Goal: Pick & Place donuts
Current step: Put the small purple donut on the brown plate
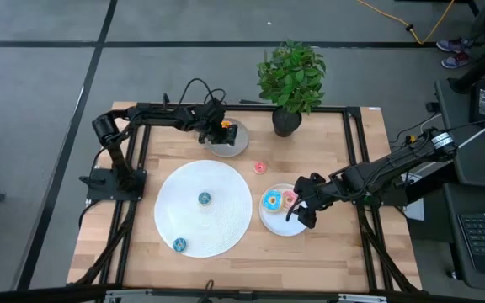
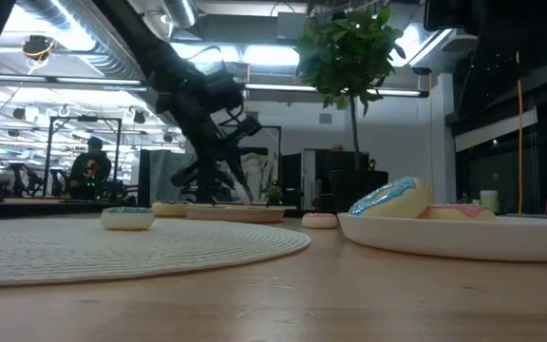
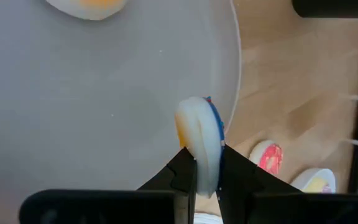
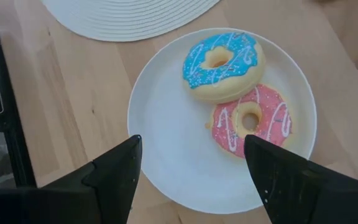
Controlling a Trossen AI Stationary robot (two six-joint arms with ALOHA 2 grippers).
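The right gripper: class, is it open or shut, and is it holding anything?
Open and empty. The right gripper hovers over the white plate, fingers spread wide, the blue donut and pink donut lying untouched on it.

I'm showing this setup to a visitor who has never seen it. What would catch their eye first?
Probably the large white ribbed disc in the table's middle, with two tiny blue-iced donuts on it. Right of it, the open right gripper hovers over a white plate holding a blue-iced donut and a pink-iced donut. At the back, the left gripper pinches a small donut on edge over a grey plate, beside a leafy potted plant.
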